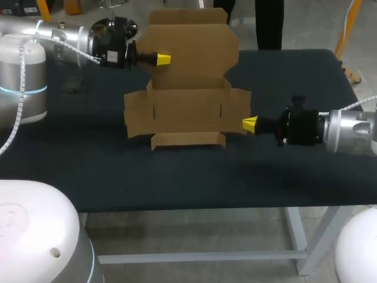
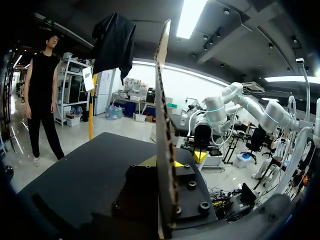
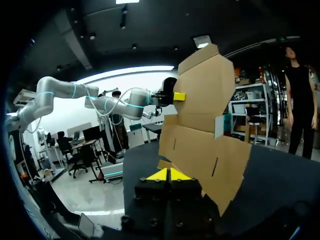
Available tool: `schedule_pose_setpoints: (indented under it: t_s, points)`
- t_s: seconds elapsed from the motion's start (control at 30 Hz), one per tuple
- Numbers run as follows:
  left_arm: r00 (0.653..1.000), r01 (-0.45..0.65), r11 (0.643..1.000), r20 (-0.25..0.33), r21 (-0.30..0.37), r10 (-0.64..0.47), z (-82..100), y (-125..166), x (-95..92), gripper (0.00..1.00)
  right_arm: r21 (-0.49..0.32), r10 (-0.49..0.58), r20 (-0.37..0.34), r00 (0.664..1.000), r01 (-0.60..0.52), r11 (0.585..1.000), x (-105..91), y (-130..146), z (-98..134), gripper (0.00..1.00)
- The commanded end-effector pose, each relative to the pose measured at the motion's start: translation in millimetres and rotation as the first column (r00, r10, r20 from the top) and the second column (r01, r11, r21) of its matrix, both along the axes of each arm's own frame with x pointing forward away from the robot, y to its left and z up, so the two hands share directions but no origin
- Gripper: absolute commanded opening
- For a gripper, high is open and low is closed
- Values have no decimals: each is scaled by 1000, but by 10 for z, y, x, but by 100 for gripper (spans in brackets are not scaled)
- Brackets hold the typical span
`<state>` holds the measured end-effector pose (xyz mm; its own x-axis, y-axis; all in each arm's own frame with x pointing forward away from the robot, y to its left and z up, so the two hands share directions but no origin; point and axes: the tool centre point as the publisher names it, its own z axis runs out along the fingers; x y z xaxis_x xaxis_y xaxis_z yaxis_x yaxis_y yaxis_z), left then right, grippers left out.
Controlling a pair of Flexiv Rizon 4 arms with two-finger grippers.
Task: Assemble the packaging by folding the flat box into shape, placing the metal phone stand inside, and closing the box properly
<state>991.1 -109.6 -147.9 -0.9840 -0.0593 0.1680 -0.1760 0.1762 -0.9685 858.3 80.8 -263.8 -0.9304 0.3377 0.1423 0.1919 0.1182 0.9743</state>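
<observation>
The box [image 1: 187, 112] is held up over the middle of the table [image 1: 177, 177], with its lid [image 1: 191, 50] standing up at the back. At the lid's left edge is the left tool [image 1: 163, 59], card running between its tips. Over by the front of the right flap [image 1: 238, 109], touching it, is the right tool [image 1: 250, 124].

Robotics lab, with a work table in the middle of an open floor.

Dark-topped table [image 1: 177, 177] on a pale metal frame across the centre of the head view, left arm [image 1: 59, 38] at upper left, right arm [image 1: 353, 130] at the right edge. Beyond the table in the wrist views: other white robot arms [image 2: 220, 107] on stands, storage shelves [image 2: 70, 85], office chairs [image 3: 65, 150], strip lights [image 2: 190, 17] on a dark exposed ceiling, glossy floor [image 2: 115, 125].
</observation>
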Motion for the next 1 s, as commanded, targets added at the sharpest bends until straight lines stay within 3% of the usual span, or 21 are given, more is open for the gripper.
schedule_pose_setpoints:
  t_s: [0.03,0.4,1.0]
  points:
    - [1000,-3,1000,-7,-7,3,-62,-19,-11,0,6,-6,7,1000,5,1000,-49,30,-72,0]
    - [999,15,999,-29,-31,-16,-166,8,67,0,14,10,5,1000,-10,1000,-57,111,-134,0]
    - [997,74,997,-7,-27,-74,-263,8,181,0,-7,14,9,1000,-14,1000,12,337,-251,0]
